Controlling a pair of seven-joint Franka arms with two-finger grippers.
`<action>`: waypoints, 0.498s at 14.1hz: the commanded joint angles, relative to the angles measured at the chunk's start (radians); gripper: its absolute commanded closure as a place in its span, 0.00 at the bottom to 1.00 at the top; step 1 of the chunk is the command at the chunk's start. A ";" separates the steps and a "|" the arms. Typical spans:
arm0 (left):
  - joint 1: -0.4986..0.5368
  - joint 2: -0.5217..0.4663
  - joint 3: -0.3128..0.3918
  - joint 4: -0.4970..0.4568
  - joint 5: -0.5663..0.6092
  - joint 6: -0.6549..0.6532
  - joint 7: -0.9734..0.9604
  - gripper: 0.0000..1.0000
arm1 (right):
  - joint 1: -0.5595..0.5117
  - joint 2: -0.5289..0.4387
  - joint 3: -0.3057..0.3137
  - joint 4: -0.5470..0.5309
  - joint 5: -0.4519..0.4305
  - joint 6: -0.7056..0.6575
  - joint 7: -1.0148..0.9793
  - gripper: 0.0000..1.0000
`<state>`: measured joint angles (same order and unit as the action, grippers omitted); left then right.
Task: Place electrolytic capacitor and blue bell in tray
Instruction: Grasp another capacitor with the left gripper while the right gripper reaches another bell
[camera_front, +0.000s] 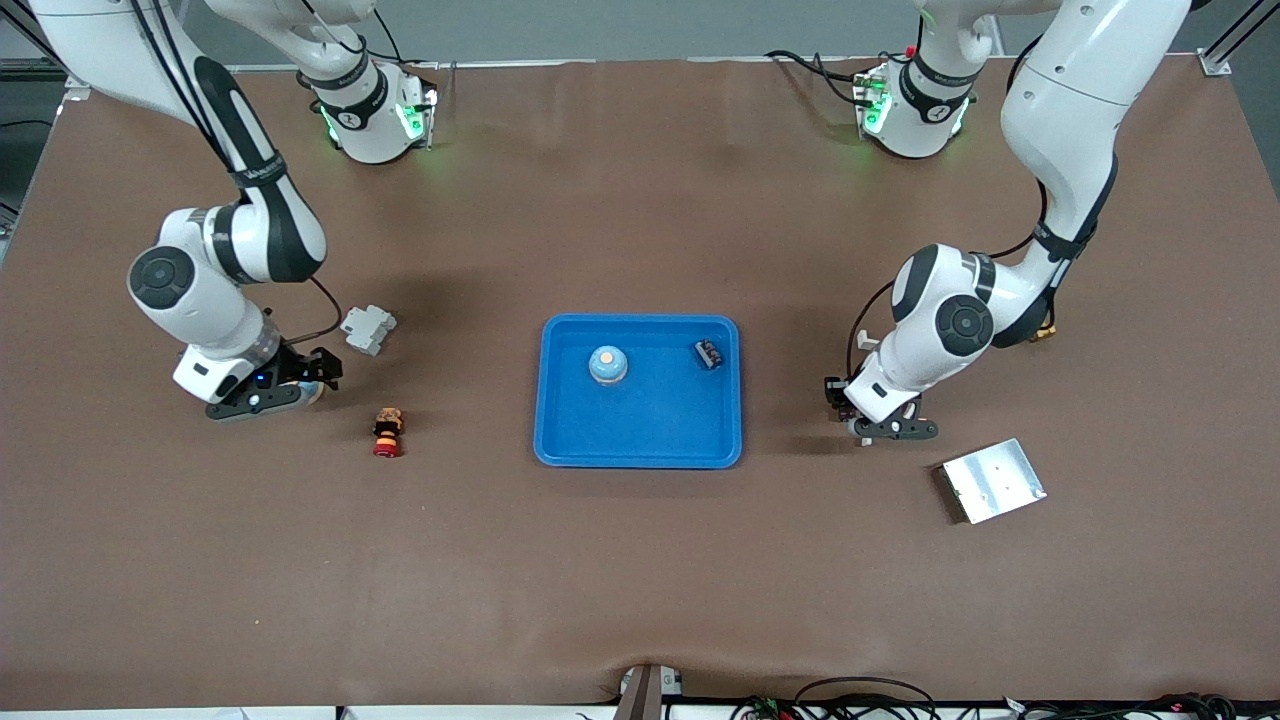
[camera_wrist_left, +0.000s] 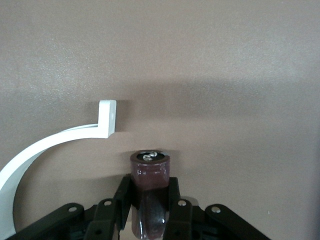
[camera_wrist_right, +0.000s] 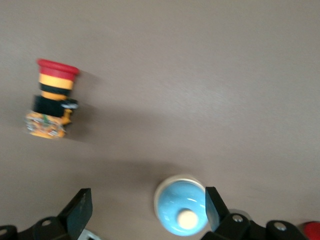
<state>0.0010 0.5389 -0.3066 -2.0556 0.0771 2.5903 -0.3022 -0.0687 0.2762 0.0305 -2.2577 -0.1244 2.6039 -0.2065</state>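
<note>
My left gripper (camera_wrist_left: 150, 191) is shut on the electrolytic capacitor (camera_wrist_left: 150, 172), a dark maroon cylinder with a black top. It sits low at the table (camera_front: 884, 428), beside the blue tray (camera_front: 560, 440) toward the left arm's end. A blue bell (camera_front: 607, 364) with a cream button stands in the tray, near a small dark part (camera_front: 709, 353). My right gripper (camera_wrist_right: 147, 202) is open, low over the table (camera_front: 272, 392) toward the right arm's end. Another blue bell (camera_wrist_right: 181, 210) sits on the table between its fingers, close to one finger (camera_wrist_right: 213, 202).
A red and yellow push button (camera_front: 387, 432) (camera_wrist_right: 51, 100) lies between the right gripper and the tray. A grey-white block (camera_front: 368, 328) sits farther back. A silver metal plate (camera_front: 992, 480) lies near the left gripper. A white curved strip (camera_wrist_left: 60, 137) lies by the capacitor.
</note>
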 joint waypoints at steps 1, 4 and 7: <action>0.002 0.000 0.000 0.014 0.018 0.004 -0.032 0.99 | -0.060 0.003 0.026 -0.016 -0.011 0.008 -0.057 0.00; 0.001 -0.004 -0.003 0.044 0.016 -0.003 -0.072 0.99 | -0.083 0.021 0.026 -0.020 -0.009 0.010 -0.077 0.00; -0.025 -0.004 -0.008 0.101 0.016 -0.007 -0.204 0.99 | -0.091 0.046 0.026 -0.020 -0.009 0.021 -0.093 0.00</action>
<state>-0.0046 0.5389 -0.3114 -1.9923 0.0771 2.5903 -0.4295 -0.1266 0.3085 0.0322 -2.2722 -0.1244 2.6087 -0.2815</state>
